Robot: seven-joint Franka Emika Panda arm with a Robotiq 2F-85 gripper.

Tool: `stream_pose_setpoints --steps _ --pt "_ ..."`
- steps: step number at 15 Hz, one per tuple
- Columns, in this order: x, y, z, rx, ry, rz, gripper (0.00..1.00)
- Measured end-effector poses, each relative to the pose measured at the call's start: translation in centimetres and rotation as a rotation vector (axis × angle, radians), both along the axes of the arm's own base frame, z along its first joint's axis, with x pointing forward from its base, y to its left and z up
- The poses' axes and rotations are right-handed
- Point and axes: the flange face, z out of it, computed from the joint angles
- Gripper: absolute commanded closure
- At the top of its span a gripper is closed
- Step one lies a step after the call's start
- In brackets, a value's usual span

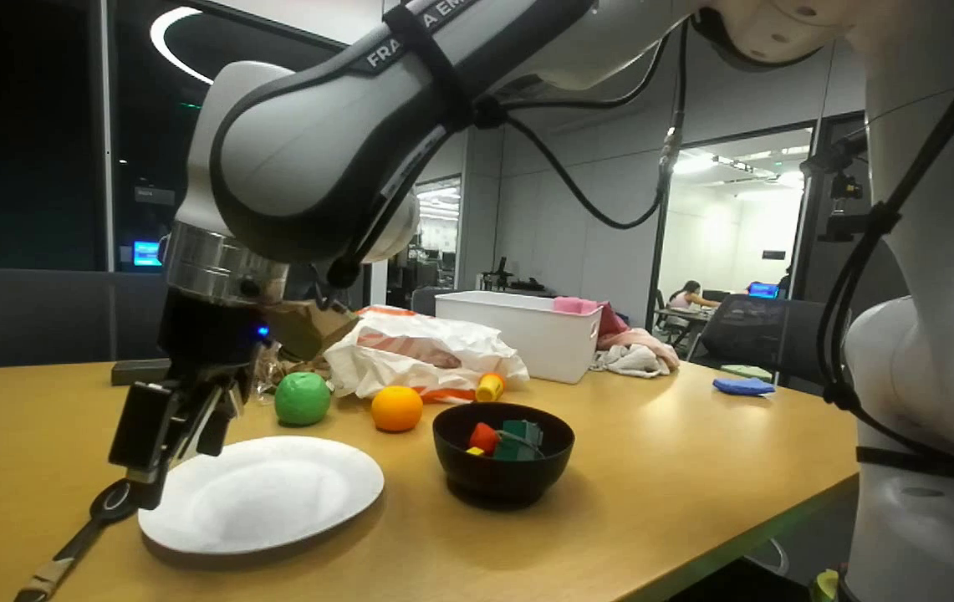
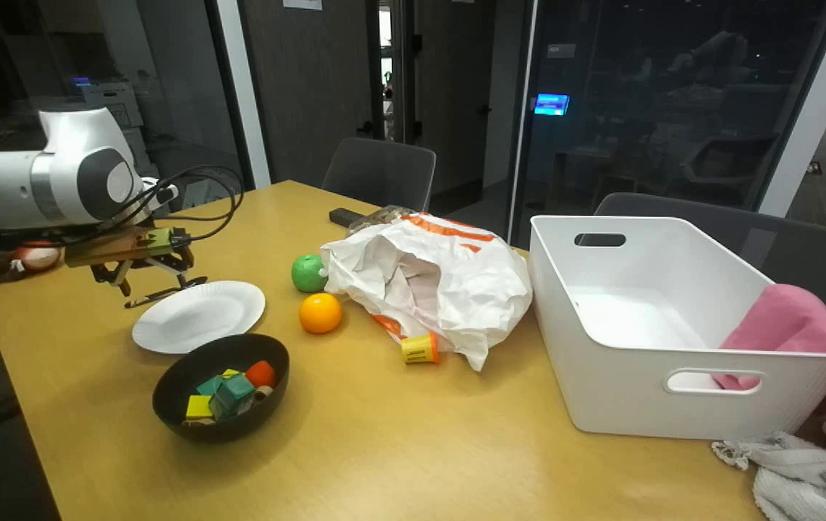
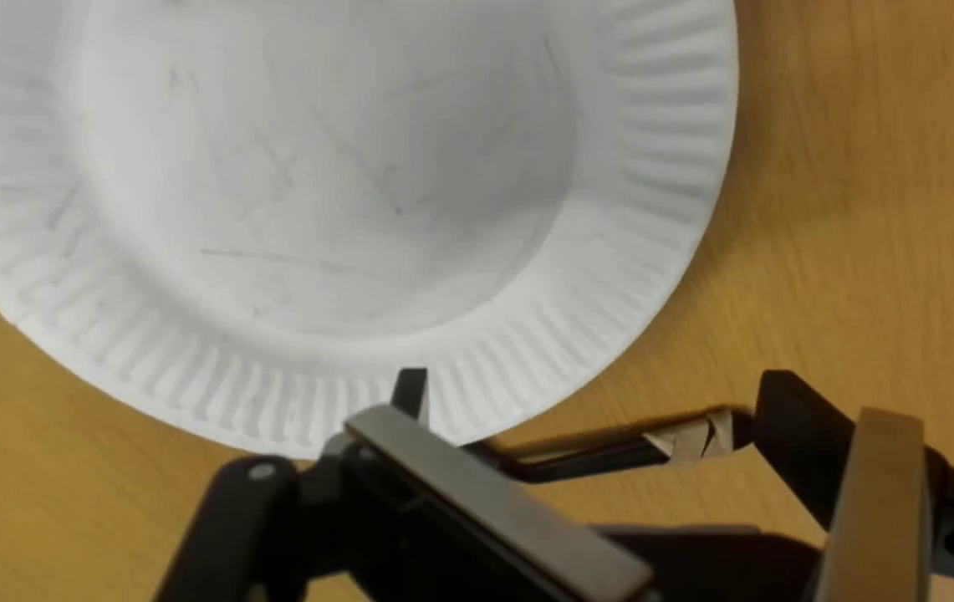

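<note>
My gripper (image 3: 594, 376) is open and holds nothing; it points down at the edge of a white paper plate (image 3: 343, 167) and a black spoon (image 3: 602, 460). The spoon has a strip of light tape on its handle. In the wrist view the handle lies between the fingers, and the left finger hides its other end. In both exterior views the gripper (image 1: 180, 468) (image 2: 154, 288) hovers low beside the plate (image 1: 267, 493) (image 2: 199, 316), near the spoon (image 1: 85, 539) (image 2: 159, 294). I cannot tell whether a fingertip touches the spoon.
A black bowl (image 1: 477, 485) with coloured blocks stands near the plate. A green fruit (image 1: 303, 399), an orange (image 1: 397, 409), a yellow tub (image 2: 420, 349) and a crumpled white bag (image 2: 470, 289) lie beyond. A white bin (image 2: 644, 391) with pink cloth (image 2: 789, 325) stands farther along.
</note>
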Motion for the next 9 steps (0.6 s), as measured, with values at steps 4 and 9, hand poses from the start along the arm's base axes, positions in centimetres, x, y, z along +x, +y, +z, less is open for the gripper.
stream_pose_setpoints --steps 4,9 --pt "-0.2 2.2 -0.5 -0.038 -0.012 -0.109 0.00" --pt "-0.5 2.7 -0.7 -0.044 0.000 -0.121 0.00"
